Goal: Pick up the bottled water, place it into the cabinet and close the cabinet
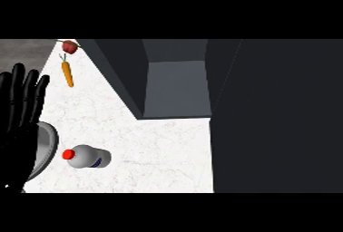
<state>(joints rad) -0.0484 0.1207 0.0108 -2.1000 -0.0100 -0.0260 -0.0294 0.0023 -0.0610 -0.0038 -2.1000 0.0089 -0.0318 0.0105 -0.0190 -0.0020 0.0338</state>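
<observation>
We see the dark cabinet (pixel 178 77) filling the top and right side, door swung open, its grey inside showing. Below it runs the white counter (pixel 154 140), w/ a grey plate (pixel 47 145) at the left edge. Our left hand (pixel 20 113) rests at the left edge, fingers straight and spread, holding nothing; right hand not in view. The water bottle (pixel 87 157) sits on the counter just right of the plate, to the hand's lower right, so the left hand is nearer. It's probably upright, red cap toward us, though the steep view makes that unsure. A carrot (pixel 67 74) and a red fruit (pixel 70 46) lie far back.
</observation>
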